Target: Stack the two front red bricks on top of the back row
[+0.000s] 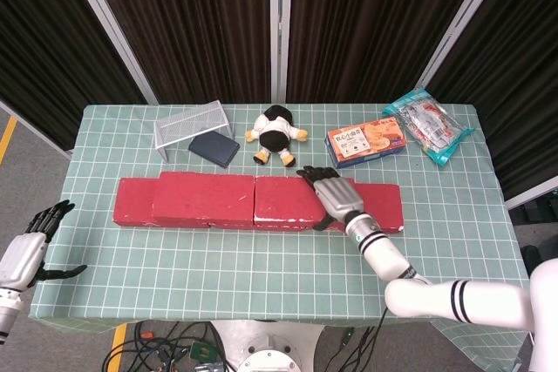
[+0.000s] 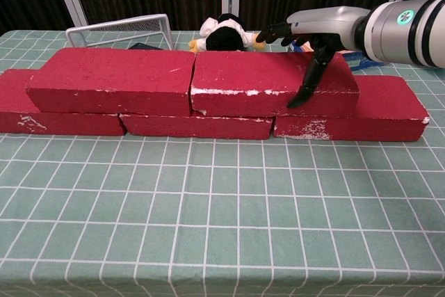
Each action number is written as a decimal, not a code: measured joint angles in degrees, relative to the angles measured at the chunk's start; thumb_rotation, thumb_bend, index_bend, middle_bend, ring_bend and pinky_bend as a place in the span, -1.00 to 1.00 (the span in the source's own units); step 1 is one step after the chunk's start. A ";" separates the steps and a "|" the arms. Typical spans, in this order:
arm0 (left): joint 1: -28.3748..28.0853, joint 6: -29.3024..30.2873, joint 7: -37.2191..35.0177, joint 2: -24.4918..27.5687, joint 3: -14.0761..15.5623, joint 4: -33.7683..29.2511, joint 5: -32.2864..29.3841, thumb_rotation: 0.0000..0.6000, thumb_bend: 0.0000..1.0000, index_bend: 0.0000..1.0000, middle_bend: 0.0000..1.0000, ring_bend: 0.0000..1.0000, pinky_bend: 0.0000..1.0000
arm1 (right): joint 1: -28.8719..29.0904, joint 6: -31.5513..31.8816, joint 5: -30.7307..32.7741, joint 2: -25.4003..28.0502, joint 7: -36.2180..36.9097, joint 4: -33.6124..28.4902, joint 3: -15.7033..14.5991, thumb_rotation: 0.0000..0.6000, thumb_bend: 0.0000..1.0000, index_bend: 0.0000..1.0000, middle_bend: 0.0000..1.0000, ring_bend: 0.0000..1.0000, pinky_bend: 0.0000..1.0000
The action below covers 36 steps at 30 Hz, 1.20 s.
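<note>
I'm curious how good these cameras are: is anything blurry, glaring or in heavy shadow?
Head view: even, soft light, everything sharp, the curtains very dark, faint sheen on the snack bag. Chest view: the right hand and the upper right brick are crisp, with soft shadow under the bricks and beneath the fingers; the forearm is cut off at the frame's right edge.
</note>
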 measured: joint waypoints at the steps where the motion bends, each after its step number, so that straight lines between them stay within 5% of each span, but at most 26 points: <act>1: 0.03 0.09 0.09 0.04 -0.02 -0.10 0.01 1.00 -1.00 -0.90 -1.00 -1.00 -1.00 | -0.27 0.13 -0.46 1.00 0.09 -1.10 -0.09 1.00 -1.00 -1.00 -1.00 -1.00 -1.00; 9: 0.43 1.48 0.81 0.50 -0.62 -1.04 -0.33 1.00 -1.00 -0.90 -1.00 -1.00 -1.00 | -5.51 5.42 -10.23 9.23 2.15 -9.36 -1.19 1.00 -1.00 -1.00 -1.00 -1.00 -1.00; 13: 0.70 3.01 2.40 0.60 -1.02 -1.14 0.00 1.00 -1.00 -0.90 -1.00 -1.00 -1.00 | -10.83 11.72 -20.86 12.06 4.88 -11.06 -2.96 1.00 -1.00 -1.00 -1.00 -1.00 -1.00; 22: 1.31 6.77 9.68 0.75 -2.14 -3.02 0.77 1.00 -1.00 -0.90 -1.00 -1.00 -1.00 | -30.52 34.99 -50.71 12.69 17.26 2.00 -12.04 1.00 -1.00 -1.00 -1.00 -1.00 -1.00; 28: 2.08 8.05 18.03 0.70 -2.33 -3.79 0.70 1.00 -1.00 -0.90 -1.00 -1.00 -1.00 | -43.51 45.79 -55.83 10.88 20.21 12.30 -16.86 1.00 -1.00 -1.00 -1.00 -1.00 -1.00; 36: 4.93 12.18 23.65 -0.19 -1.67 -2.73 1.11 1.00 -1.00 -0.90 -1.00 -1.00 -1.00 | -47.43 44.35 -55.84 9.22 19.69 14.21 -17.15 1.00 -1.00 -1.00 -1.00 -1.00 -1.00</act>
